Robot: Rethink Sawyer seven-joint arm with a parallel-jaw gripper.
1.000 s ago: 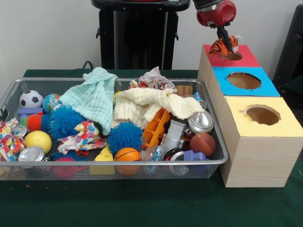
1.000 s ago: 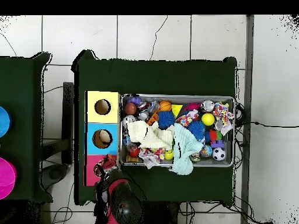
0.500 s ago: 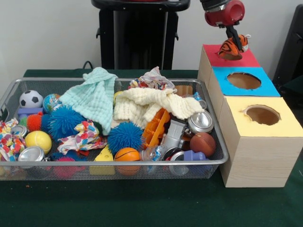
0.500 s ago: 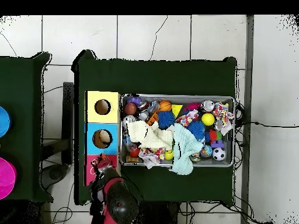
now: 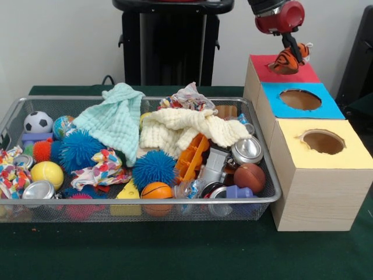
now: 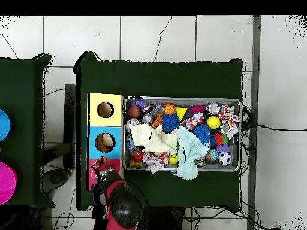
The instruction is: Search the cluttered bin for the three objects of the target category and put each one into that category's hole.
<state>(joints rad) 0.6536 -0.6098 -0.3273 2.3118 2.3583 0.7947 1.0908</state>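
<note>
My gripper (image 5: pixel 291 51) hangs over the red-topped box (image 5: pixel 307 74) at the far end of the row, shut on a small orange striped tiger plush (image 5: pixel 287 60). The plush sits right above the red top, hiding its hole. From overhead, the tiger plush (image 6: pixel 102 163) shows over the red box (image 6: pixel 93 177), with the arm's round head covering most of the gripper (image 6: pixel 106 170). The wire bin (image 5: pixel 273 182) holds balls, spiky balls, cans, cloths and plastic toys.
A blue-topped box (image 5: pixel 331 108) and a yellow-topped box (image 5: pixel 353 156), each with an open round hole, stand in line with the red one, against the bin's side. A black stand (image 5: pixel 171 46) rises behind the bin.
The gripper and the tiger plush have shifted slightly rightward in the front view, staying over the red box. The bin's contents have not moved.
</note>
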